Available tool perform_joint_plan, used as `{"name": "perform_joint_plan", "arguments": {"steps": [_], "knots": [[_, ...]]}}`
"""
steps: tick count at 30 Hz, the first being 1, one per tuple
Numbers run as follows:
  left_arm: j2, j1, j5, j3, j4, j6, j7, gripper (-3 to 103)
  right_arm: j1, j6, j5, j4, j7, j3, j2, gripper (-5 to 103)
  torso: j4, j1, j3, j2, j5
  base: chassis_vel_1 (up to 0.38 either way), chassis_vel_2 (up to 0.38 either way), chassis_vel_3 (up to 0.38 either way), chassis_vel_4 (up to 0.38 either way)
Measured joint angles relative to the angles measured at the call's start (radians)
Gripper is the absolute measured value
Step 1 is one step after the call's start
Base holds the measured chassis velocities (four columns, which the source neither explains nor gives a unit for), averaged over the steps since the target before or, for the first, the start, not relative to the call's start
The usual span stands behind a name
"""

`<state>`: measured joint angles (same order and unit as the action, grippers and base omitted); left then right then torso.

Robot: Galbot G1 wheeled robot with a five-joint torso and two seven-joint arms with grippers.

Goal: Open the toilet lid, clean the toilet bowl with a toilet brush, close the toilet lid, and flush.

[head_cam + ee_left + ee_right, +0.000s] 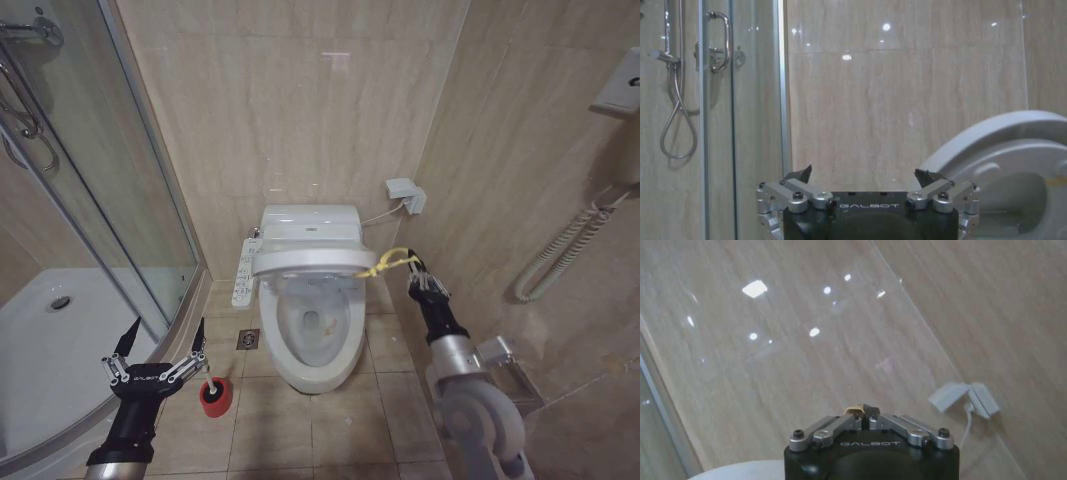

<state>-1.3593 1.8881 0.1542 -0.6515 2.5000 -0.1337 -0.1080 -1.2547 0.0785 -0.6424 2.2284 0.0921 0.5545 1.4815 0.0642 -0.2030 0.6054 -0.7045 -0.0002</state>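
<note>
Our right gripper (412, 268) has its jaws pinched together on the yellow ribbon (388, 262) tied at the edge of the toilet lid (308, 262); in the right wrist view the fingers meet with a scrap of yellow between them. The lid hangs partly raised over the toilet bowl (318, 335), tilted, with the open basin showing below it. We judge that we are mid-lift in the opening step. To do it well we should keep the ribbon taut and draw it up and back in an arc around the hinge, toward the tank, rather than straight out, so the ribbon does not slip from the grip and the lid does not drop. We would let go only once the lid leans past upright against the tank.

Our left gripper (160, 355) hangs low on our left with its jaws spread wide and empty, just beside the red holder cup (214, 397) on the floor. We cannot make out the brush handle clearly.

The floor (270, 430) is beige tile with a small drain (248, 340) beside the bowl. A glass shower enclosure (120, 200) and its white tray (40, 340) stand to the left, a control panel (245, 272) hangs on the toilet's side, and a wall socket (405, 194) and a coiled hose (560, 255) are on the right wall.
</note>
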Motion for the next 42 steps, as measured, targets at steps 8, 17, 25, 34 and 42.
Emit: {"name": "perform_joint_plan", "arguments": {"steps": [8,17,25,34,42], "knots": [[0.000,0.000,0.000,0.000,0.000,0.000,0.000,100,0.217,-0.043,0.036,-0.170,-0.012,-0.038,-0.001,2,0.0002,0.000,0.000,0.000,0.0000,0.000,0.000,0.000,0.000],[0.000,0.000,0.000,0.000,0.000,0.000,0.000,100,0.487,-0.107,0.090,-0.387,-0.044,-0.108,-0.028,2,0.0000,0.000,0.000,0.000,0.0001,0.000,0.000,0.000,0.000],[0.000,0.000,0.000,0.000,0.000,0.000,0.000,100,0.683,-0.162,0.153,-0.537,-0.042,-0.176,-0.045,2,-0.0001,0.000,0.000,0.000,0.0001,0.000,0.000,0.000,0.000],[0.000,0.000,0.000,0.000,0.000,0.000,0.000,100,0.896,-0.210,0.370,-0.741,-0.036,-0.205,-0.047,2,-0.0006,0.000,0.000,0.000,0.0001,0.000,0.000,0.000,0.000],[0.000,0.000,0.000,0.000,0.000,0.000,0.000,100,1.024,-0.308,0.661,-0.935,-0.042,-0.216,-0.012,2,0.0000,0.000,0.000,0.000,0.0000,0.000,0.000,0.000,0.000]]}}
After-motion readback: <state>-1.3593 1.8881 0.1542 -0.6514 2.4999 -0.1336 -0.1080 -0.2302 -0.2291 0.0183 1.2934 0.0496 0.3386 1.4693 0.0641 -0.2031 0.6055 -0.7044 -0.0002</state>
